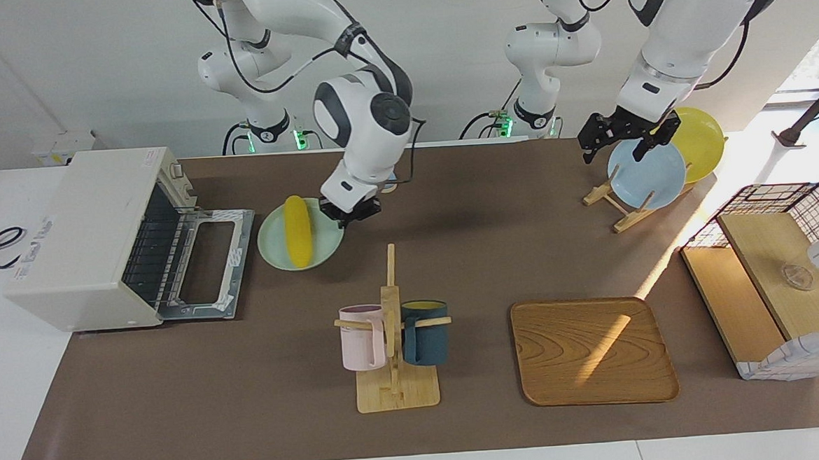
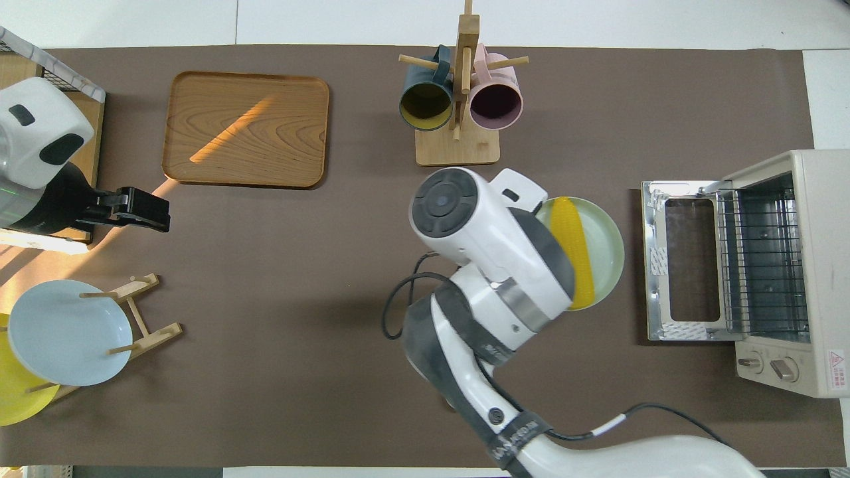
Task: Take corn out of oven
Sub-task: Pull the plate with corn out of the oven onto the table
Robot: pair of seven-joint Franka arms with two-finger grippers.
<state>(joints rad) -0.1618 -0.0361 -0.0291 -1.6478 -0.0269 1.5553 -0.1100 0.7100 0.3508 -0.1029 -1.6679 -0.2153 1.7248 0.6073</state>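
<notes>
A robot lab: two white arms (image 1: 345, 65) (wall-mounted cables) over a staged kitchen table (image 1: 251, 420)

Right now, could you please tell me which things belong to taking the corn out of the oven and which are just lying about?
Job: bumpy yellow corn cob, pale green round plate under it, white toaster oven, right gripper.
Lying about: wooden tray, mug rack, plate rack, wire-mesh basket.

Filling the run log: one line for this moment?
corn: on green plate | oven: door open | right hand: shut, at plate rim | left hand: open, waiting
</notes>
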